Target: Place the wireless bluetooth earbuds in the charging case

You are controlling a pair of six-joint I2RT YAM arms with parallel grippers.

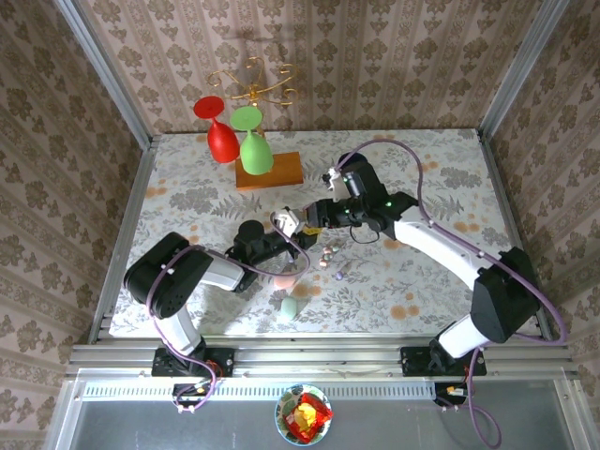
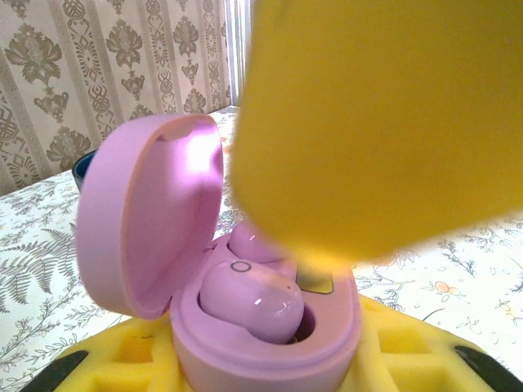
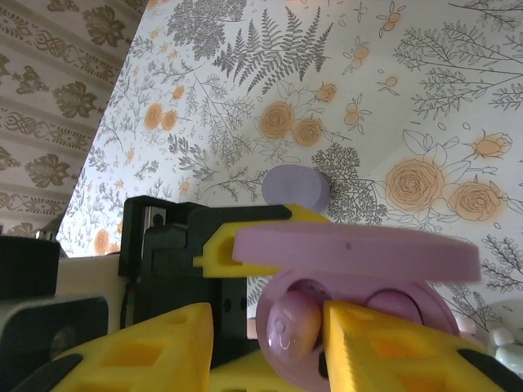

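Step in hand, as judged: seating the near earbud in its well and letting it go.

Surface (image 1: 450, 178), floral print, carries the work; both arms meet at mid-frame of the top view. The left end effector (image 2: 265, 377) is pressed together on the charging case (image 2: 270, 347). It holds the case from below, with the lid (image 2: 147, 220) hinged up at the left of the left wrist frame. The right end effector (image 3: 270, 320) hangs directly over the open case, jaws spread partway. In the right wrist frame a gap shows between one yellow finger (image 3: 155, 347) and the earbud (image 3: 286, 331). The other finger sits against or just beside it; cannot tell which.

To do it well (judgement only):
- Hold the case level and firm.
- Lift the right end effector straight up with no sideways drag, so a finger neither tips the bud out nor knocks the lid.
- Check that the bud sits flush before retreating; a light downward press may be wanted.

Appearance: the case is matte lilac, oval, and smooth inside the lid. Two earbuds of the same lilac lie in it at lower centre of the left wrist frame. The nearer one (image 2: 249, 304) is rounded and shiny with a small ring mark on top; it lies in its well but seems to ride a little high. The second (image 2: 252, 241) lies just behind, half hidden by a blurred yellow finger (image 2: 368, 122).
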